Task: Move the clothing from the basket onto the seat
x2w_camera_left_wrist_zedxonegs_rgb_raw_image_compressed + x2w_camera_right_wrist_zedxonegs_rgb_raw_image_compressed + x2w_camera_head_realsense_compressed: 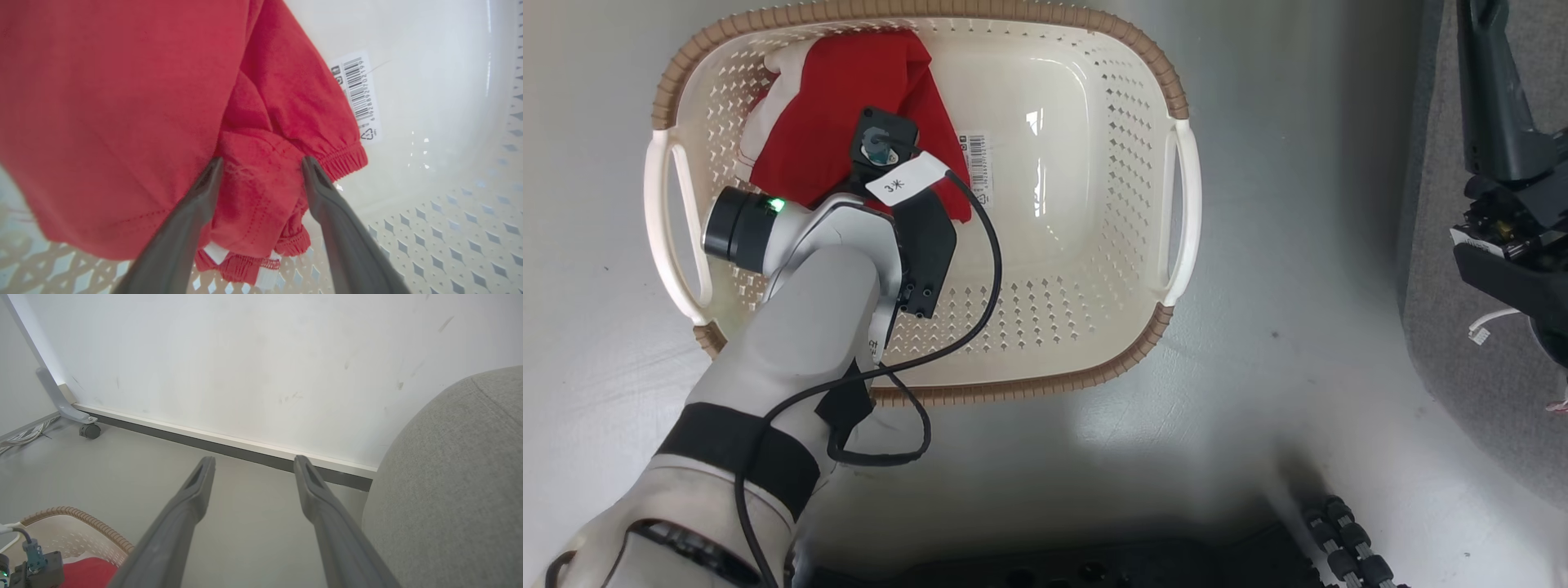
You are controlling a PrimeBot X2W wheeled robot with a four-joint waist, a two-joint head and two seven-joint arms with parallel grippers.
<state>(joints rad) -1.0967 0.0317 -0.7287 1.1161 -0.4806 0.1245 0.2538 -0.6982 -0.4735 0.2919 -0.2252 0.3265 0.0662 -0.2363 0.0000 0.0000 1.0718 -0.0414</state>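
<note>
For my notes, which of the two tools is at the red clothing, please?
The left tool, open astride a fold of clothing in the basket; the right tool hangs open over floor.

**Basket and Seat Sharing a Grey Floor**

A smooth pale-grey floor [1298,245] is carrying the cream basket [1176,90], which is sitting flat on it. The grey seat [449,477] is standing nearby, with bare floor between them. A small castor [90,431] and white cables [22,437] are resting by the wall.

Pale grey forearm [800,327] — black cable [995,269], green light [776,204].
</note>
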